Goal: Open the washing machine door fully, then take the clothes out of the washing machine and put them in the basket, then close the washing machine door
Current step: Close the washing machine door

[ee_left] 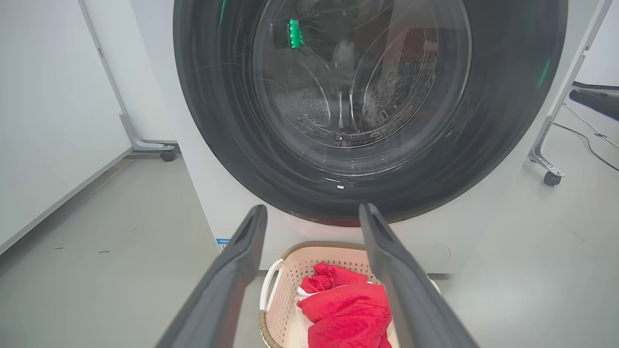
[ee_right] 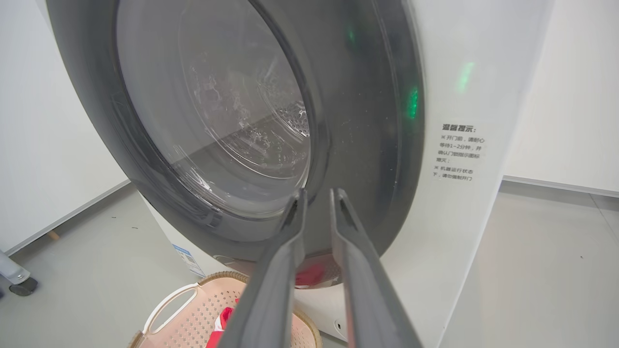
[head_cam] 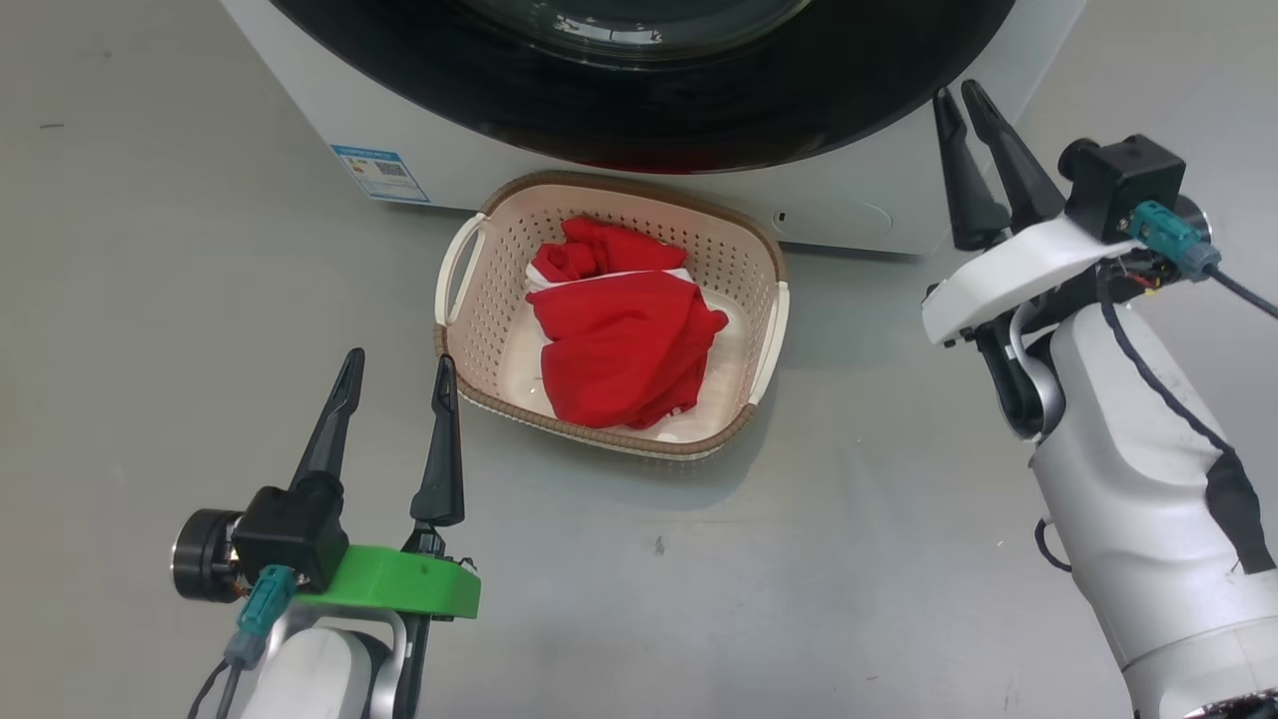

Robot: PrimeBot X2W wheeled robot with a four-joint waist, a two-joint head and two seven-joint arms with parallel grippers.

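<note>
The washing machine door (head_cam: 639, 110) lies flat against the white washing machine (head_cam: 479, 160), its black rim (ee_left: 217, 121) and glass bowl facing me. In front of it on the floor stands the cream basket (head_cam: 469, 330) holding the red clothes (head_cam: 619, 340). My left gripper (head_cam: 399, 359) hovers open just left of the basket's near corner, with nothing between its fingers. To the right, my right gripper (head_cam: 957, 90) points at the machine's lower right front, its fingers a narrow gap apart and empty. In the right wrist view its tips (ee_right: 319, 191) sit close before the door's rim (ee_right: 377, 145).
A blue label (head_cam: 379, 172) marks the machine's lower left front, and a printed notice (ee_right: 457, 152) its right side. Wheeled frame legs stand either side of the machine (ee_left: 167, 154) (ee_left: 551, 178). A cable (ee_left: 587, 137) trails on the grey floor at right.
</note>
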